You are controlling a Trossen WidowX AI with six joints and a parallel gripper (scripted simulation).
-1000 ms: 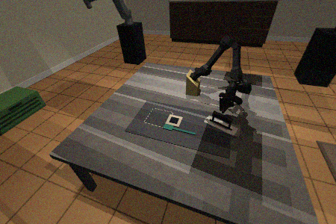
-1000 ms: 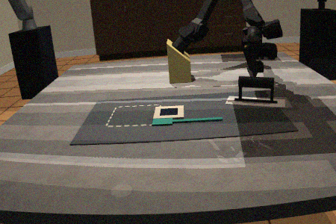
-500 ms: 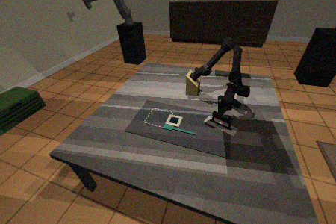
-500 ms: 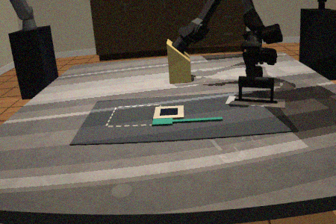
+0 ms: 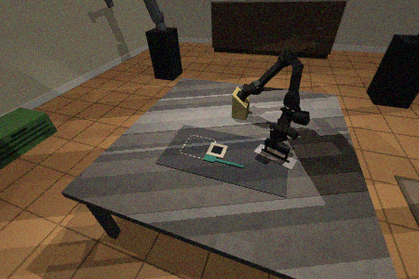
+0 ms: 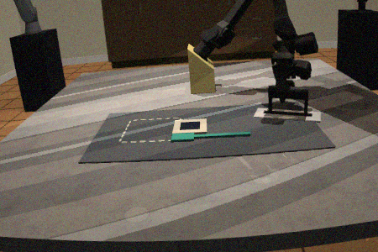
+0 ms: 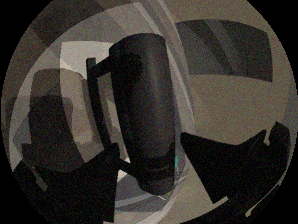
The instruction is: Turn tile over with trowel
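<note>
In your wrist view the trowel's dark handle [image 7: 148, 103] fills the middle, hiding the surface [image 7: 220, 110] beneath.

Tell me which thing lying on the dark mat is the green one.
A long teal-green tool lying along the near edge of the cream tile. The tile is square with a dark centre.
</note>
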